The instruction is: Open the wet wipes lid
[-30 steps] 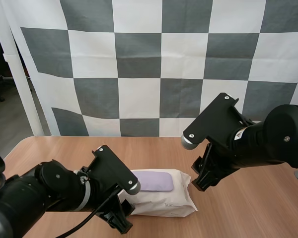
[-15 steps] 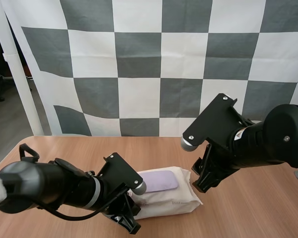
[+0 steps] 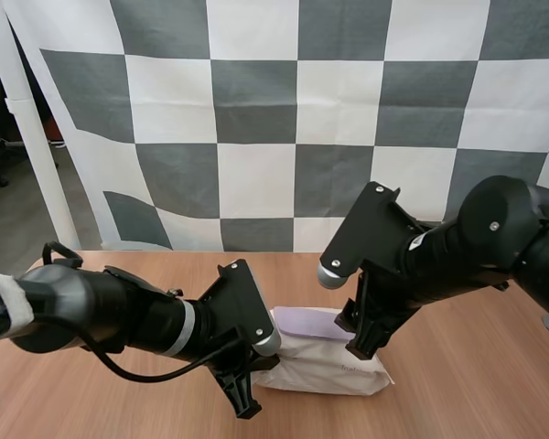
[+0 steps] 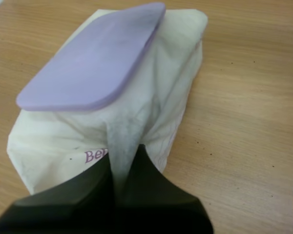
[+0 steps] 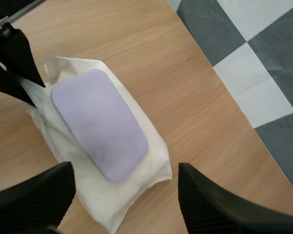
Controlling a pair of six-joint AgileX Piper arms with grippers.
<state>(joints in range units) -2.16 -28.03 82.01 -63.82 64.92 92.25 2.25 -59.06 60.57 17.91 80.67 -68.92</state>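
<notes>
The wet wipes pack (image 3: 334, 370) is a white soft pack with a flat lilac lid (image 3: 304, 322), and it lies on the wooden table. Its lid (image 4: 95, 58) is closed flat. My left gripper (image 4: 121, 170) is shut on the pack's crimped end wrapper (image 4: 122, 134), low at the pack's left end (image 3: 247, 384). My right gripper (image 3: 357, 331) hovers open just above the pack's right part. Its two fingers (image 5: 31, 195) stand wide apart over the lid (image 5: 100, 124), touching nothing. The left gripper's dark fingertips (image 5: 17, 58) pinch the pack's left end.
The wooden table (image 3: 476, 393) has bare room to the right of the pack and in front of it. Its far edge (image 5: 195, 39) runs close behind the pack.
My left gripper has gone from open to shut on the pack's end, and the pack has shifted to the right. My right arm has moved left and down over the lid.
</notes>
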